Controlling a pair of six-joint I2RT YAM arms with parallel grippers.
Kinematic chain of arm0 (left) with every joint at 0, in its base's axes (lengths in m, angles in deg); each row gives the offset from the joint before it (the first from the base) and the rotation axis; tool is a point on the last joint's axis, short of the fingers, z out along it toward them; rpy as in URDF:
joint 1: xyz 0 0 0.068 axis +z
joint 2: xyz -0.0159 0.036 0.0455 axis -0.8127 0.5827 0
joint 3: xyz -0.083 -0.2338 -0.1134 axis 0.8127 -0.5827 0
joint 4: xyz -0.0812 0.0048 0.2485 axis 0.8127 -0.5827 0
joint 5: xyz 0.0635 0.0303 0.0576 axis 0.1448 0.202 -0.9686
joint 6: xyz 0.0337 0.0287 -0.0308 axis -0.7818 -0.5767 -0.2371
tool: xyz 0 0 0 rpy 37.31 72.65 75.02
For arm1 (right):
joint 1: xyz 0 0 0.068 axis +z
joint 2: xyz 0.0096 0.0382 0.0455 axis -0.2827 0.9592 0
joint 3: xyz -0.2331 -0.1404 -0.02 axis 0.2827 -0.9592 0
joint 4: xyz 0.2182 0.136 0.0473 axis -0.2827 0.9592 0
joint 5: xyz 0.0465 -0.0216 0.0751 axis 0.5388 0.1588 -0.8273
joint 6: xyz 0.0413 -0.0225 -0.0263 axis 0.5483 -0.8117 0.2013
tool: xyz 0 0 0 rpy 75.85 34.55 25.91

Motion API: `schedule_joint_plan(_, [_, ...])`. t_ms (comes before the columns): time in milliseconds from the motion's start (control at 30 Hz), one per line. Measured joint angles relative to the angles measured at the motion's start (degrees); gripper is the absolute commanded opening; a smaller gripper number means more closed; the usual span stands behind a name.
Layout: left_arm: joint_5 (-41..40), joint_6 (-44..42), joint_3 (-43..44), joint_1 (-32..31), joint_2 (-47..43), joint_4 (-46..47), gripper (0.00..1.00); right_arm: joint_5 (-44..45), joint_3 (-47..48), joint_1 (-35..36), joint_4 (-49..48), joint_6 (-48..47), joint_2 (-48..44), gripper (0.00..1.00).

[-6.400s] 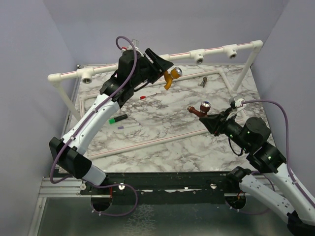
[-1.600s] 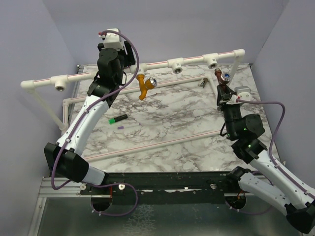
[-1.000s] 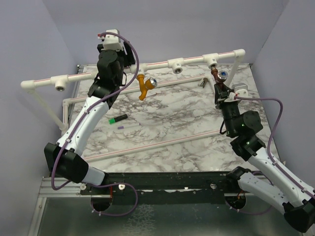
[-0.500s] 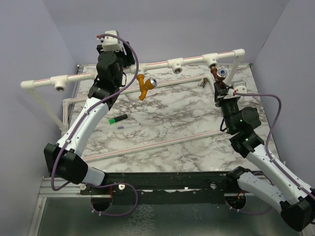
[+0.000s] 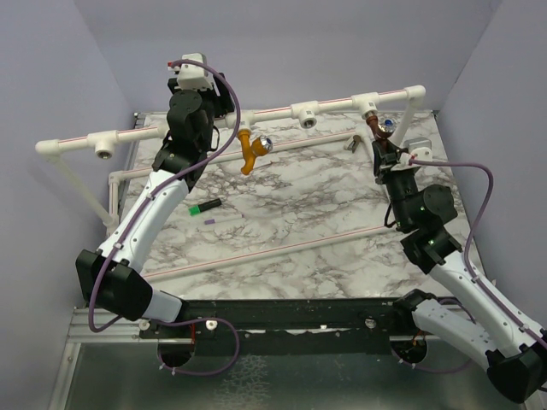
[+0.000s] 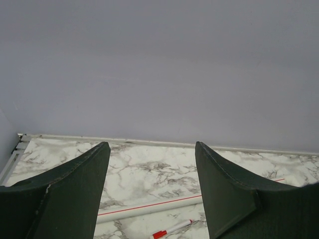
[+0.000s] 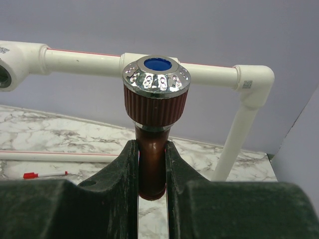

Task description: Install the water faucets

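Right arm nudged up toward pipe [image 7: 84, 62] | right hand [image 7: 152, 147] clamps brown faucet [image 7: 155, 99] just under end fitting [image 5: 369, 104] | left hand [image 6: 150, 145] wide, empty | orange faucet [image 5: 250, 149] hangs off pipe | risk: off-axis push jams faucet, shoves pipe

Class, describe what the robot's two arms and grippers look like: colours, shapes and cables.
Both the left arm and right arm have white links with black joints, and a purple cable loops along each. The left gripper and right gripper are dark, matte and wedge-shaped.
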Motion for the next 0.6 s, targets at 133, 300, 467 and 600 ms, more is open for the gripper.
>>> schedule_joint_plan(133, [0.22,0.02,-0.04,0.09,-0.04,0.09,0.71,-0.07,0.22,0.0,0.42,0.02,0.0,0.01])
schedule_joint_plan(300, [0.39,0.04,-0.17,0.11,-0.15,0.11,0.71,-0.11,0.22,-0.02,0.37,-0.28,0.39,0.01])
schedule_joint_plan(467, [0.44,0.07,-0.33,0.15,-0.22,0.37,0.71,-0.81,0.13,-0.31,-0.57,-3.04,0.92,0.0])
schedule_joint_plan(600, [0.5,0.07,-0.39,0.22,-0.22,0.48,0.71,-1.9,-1.09,-0.37,-2.54,-6.47,0.94,0.0])
